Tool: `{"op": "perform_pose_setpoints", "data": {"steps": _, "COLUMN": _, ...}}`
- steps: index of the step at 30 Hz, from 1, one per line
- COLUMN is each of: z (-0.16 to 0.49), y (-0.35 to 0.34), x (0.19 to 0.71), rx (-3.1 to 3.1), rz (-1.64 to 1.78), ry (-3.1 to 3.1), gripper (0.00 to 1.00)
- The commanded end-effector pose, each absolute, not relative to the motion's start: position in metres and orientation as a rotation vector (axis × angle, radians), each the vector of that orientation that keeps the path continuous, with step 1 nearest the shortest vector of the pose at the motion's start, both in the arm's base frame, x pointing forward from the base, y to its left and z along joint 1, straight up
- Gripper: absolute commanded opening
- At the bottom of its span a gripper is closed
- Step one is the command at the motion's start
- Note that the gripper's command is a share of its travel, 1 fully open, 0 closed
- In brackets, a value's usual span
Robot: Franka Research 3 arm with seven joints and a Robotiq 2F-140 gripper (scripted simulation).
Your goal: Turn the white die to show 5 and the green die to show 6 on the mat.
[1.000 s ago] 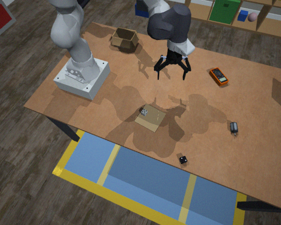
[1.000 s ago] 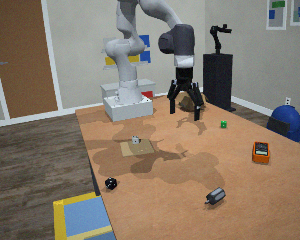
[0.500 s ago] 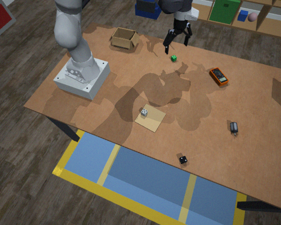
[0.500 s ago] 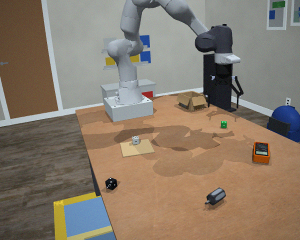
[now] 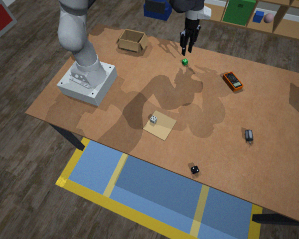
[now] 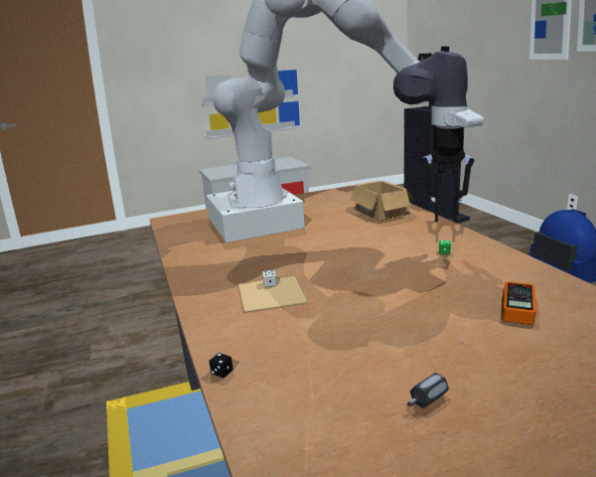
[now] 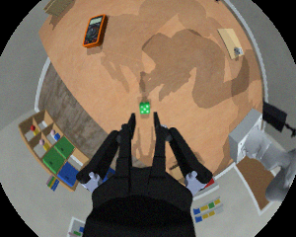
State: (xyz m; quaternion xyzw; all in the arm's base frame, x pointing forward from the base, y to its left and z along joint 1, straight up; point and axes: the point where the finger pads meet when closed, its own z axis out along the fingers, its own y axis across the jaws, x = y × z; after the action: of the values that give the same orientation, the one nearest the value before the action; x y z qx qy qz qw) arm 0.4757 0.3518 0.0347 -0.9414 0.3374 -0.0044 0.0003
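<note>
My gripper is partly open and empty, fingers pointing down above the green die. The green die sits flat on the table; its top seems to read 5 in the wrist view. The white die sits flat on the tan mat, close to one edge; its top seems to read 5. The black die rests near the table's edge; its top number is hard to read.
An orange multimeter lies to the right of the green die. An open cardboard box stands near the robot base. A small grey motor-like object lies on the table away from the dice.
</note>
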Motion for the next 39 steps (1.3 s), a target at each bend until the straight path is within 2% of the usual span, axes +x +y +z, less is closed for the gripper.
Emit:
{"op": "perform_pose_setpoints", "data": {"steps": 1, "z": 0.0345, "y": 0.3509, "x": 0.4761, "rx": -2.967, "rz": -0.013, "ry": 1.042, "gripper": 0.35}}
{"op": "perform_pose_setpoints", "data": {"steps": 39, "z": 0.0280, "y": 0.3510, "x": 0.4763, "rx": -2.968, "rz": -0.013, "ry": 1.041, "gripper": 0.35}}
